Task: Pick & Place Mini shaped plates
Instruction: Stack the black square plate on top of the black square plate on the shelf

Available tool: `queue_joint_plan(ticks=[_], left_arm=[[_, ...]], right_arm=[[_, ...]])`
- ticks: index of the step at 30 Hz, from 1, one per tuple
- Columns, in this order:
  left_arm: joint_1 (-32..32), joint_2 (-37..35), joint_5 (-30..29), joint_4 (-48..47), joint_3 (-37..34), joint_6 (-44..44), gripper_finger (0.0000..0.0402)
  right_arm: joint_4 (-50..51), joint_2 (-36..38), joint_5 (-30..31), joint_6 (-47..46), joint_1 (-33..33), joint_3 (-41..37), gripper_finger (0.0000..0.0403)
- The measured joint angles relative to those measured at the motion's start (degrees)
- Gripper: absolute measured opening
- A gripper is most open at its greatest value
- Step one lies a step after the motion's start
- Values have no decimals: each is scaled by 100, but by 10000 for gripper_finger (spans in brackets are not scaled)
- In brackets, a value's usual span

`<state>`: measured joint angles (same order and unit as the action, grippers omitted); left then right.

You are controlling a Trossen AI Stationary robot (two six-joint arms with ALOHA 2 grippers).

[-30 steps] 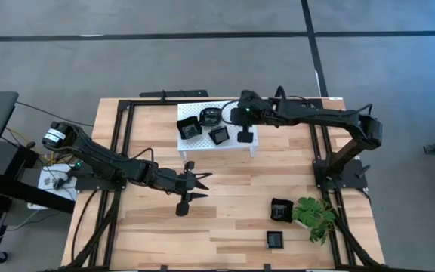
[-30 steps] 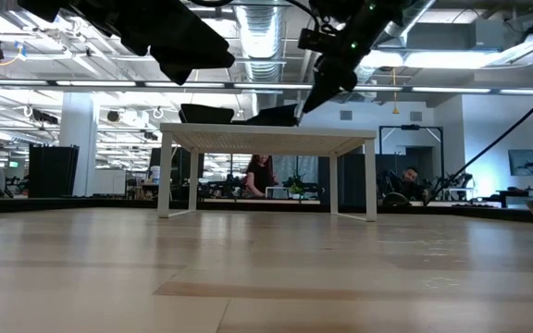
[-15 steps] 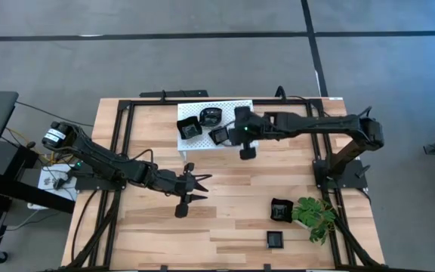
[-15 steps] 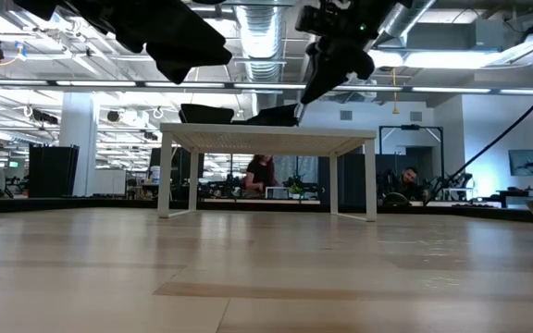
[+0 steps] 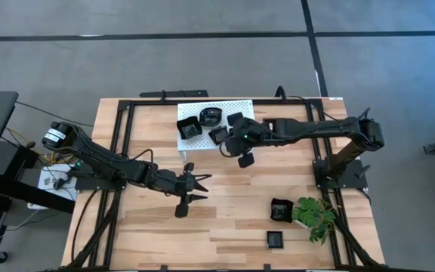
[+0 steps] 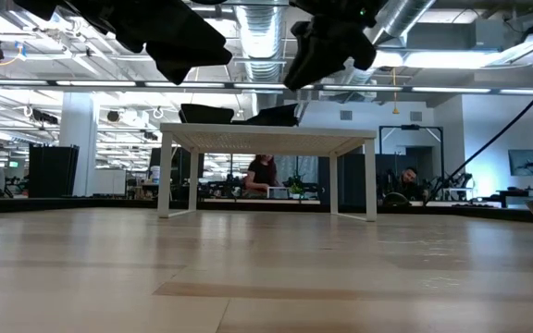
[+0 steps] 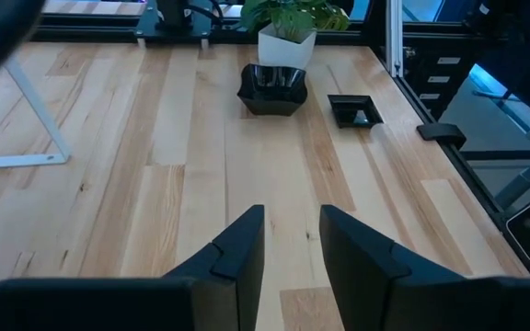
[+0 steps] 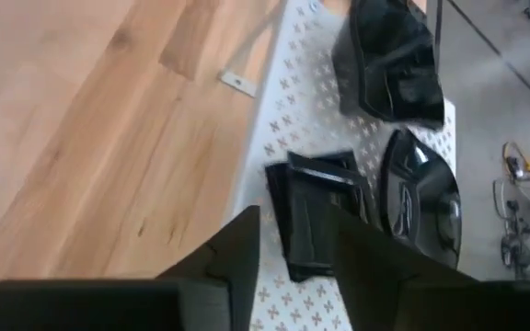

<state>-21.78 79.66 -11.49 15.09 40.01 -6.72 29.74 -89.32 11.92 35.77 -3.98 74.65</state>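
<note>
Right arm is stretched from its base at the counter's right edge across toward the white perforated rack point(image 5: 214, 125) at the far middle of the counter point(image 5: 232, 204). Right gripper point(image 5: 227, 138) sits over the rack's near-right part, just above a small square plate point(image 8: 316, 211) lying on the rack; in the right wrist view the fingers stand a little apart with the plate showing between them. Can't tell whether they touch it; nothing looks lifted.

Two more plates on the rack: a square deep one point(image 5: 189, 128) at its left end and a rounded one point(image 5: 211, 115) at the far edge. In the low view the rack stands on legs, dishes on top, right gripper tilted down over it.

Left arm reaches from the left edge along the counter, low and nearly flat, left gripper point(image 5: 200, 187) hovering over bare wood near the middle, fingers parted, empty.

Two plates off the rack at near right: one point(image 5: 281, 209) just beside the potted plant point(image 5: 314, 214), another point(image 5: 276, 239) nearer the front edge, apart from both.
</note>
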Motion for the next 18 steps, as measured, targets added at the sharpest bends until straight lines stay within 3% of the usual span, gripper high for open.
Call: queue_joint_plan(ticks=[7,18], left_arm=[[0,0,-1,0,0,0,108],[0,0,0,42,-1,0,108]], right_arm=[[0,-2,-321,-374,-210,0,146],[-109,-395,-286,-85,-257,-4,126]])
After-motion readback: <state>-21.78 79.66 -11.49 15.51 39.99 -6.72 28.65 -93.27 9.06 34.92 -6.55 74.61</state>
